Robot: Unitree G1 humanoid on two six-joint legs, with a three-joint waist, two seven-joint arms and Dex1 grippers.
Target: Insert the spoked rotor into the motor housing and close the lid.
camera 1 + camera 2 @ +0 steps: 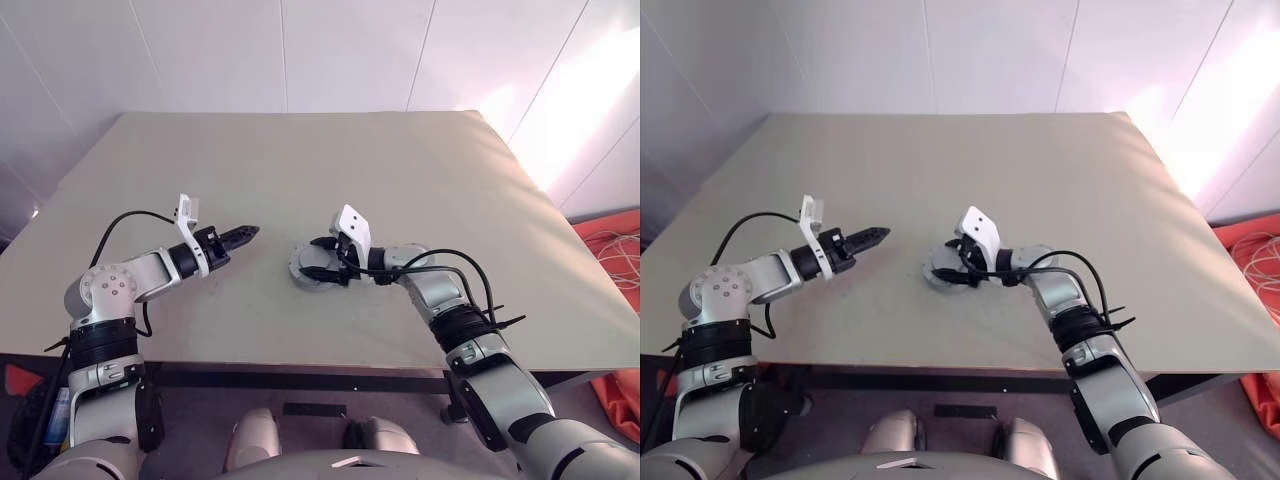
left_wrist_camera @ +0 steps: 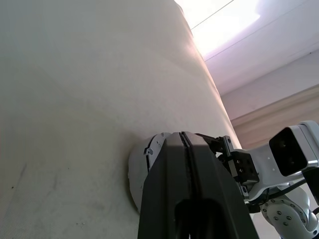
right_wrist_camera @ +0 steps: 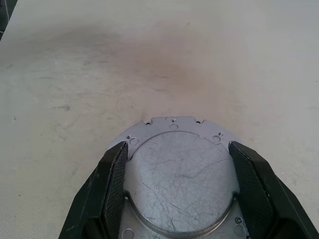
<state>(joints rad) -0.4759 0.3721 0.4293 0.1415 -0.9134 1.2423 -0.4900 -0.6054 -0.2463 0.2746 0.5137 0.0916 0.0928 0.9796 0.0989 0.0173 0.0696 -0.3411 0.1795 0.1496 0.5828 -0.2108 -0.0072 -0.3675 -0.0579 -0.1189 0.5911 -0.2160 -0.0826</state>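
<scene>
Right wrist view looks along the right pincer (image 3: 174, 189), whose two black fingers (image 3: 112, 191) stand wide apart on either side of a round, scratched silvery disc that rises from a flat grey plate with small holes along its edge. This is the motor housing (image 3: 177, 184), seen from its plain metal face; no copper windings show from this side. Each finger lies just beside or against the raised disc's rim, and whether they actually press on it cannot be told. The housing rests on the pale counter (image 3: 149, 64), which carries faint dark scuff marks beyond the housing.

From the head views, the motor housing (image 1: 308, 268) sits near the middle of the counter (image 1: 300, 170), toward its near edge. The right pincer (image 1: 318, 258) reaches the housing from the robot's right, pointing leftward, with a white camera block on its wrist above it.

The left pincer (image 1: 240, 236) hangs above the counter to the robot's left of the housing, apart from it, its tip aimed toward the housing. Its fingers are pressed together with nothing between them; in the left wrist view the closed left pincer (image 2: 185, 149) shows as one dark wedge with a thin seam, and the housing (image 2: 142, 169) lies just past its tip, with the right arm behind.
</scene>
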